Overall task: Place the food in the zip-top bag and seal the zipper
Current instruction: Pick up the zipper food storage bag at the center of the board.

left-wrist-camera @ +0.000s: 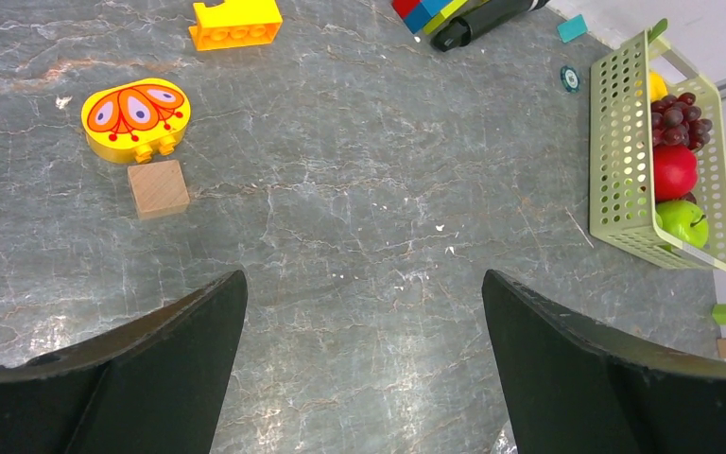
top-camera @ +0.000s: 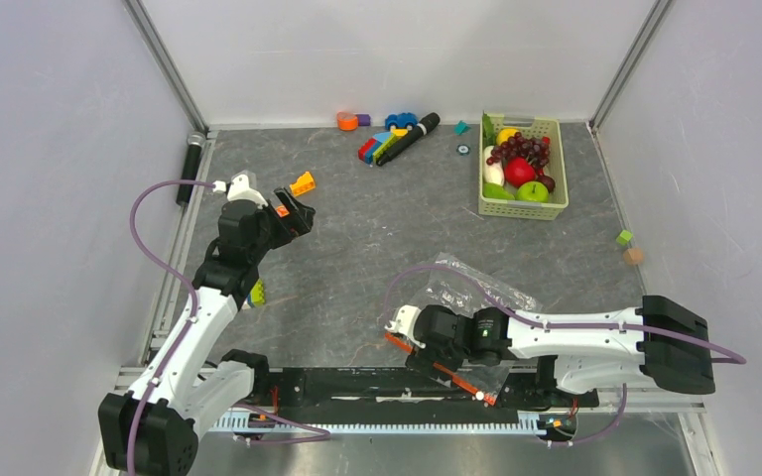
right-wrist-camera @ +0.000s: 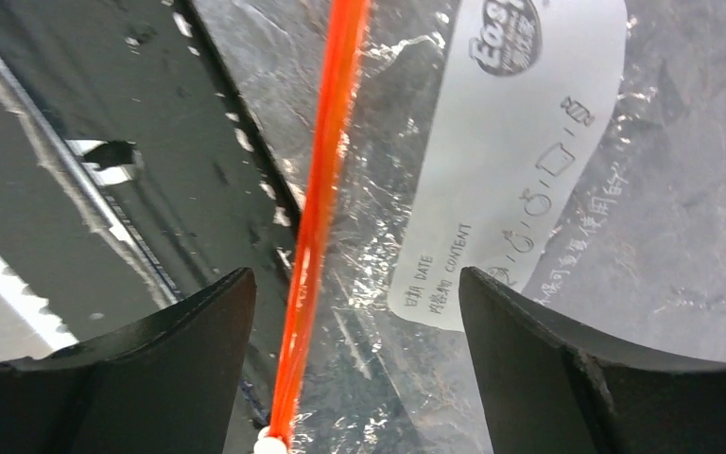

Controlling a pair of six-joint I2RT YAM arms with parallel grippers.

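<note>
The food lies in a pale green basket (top-camera: 556, 203) at the back right: dark red grapes (top-camera: 521, 149), a red apple (top-camera: 519, 171) and a green fruit (top-camera: 533, 191). The left wrist view shows the grapes (left-wrist-camera: 676, 113) and the apple (left-wrist-camera: 674, 170) too. The clear zip-top bag (top-camera: 476, 293) lies flat at the near edge, with its white label (right-wrist-camera: 520, 142). Its red-orange zipper (right-wrist-camera: 326, 189) ends at a white slider (right-wrist-camera: 269, 443). My right gripper (top-camera: 412, 347) is open just above the bag's zipper edge (right-wrist-camera: 356, 279), holding nothing. My left gripper (top-camera: 298, 210) is open and empty over bare table (left-wrist-camera: 364, 284).
Near my left gripper lie a yellow butterfly block, a wooden block (left-wrist-camera: 158, 187) and an orange block (left-wrist-camera: 236, 21). Coloured blocks and a black marker (top-camera: 412, 137) sit at the back. Two small blocks (top-camera: 627, 246) lie at the right. A black rail (top-camera: 357, 382) runs along the near edge.
</note>
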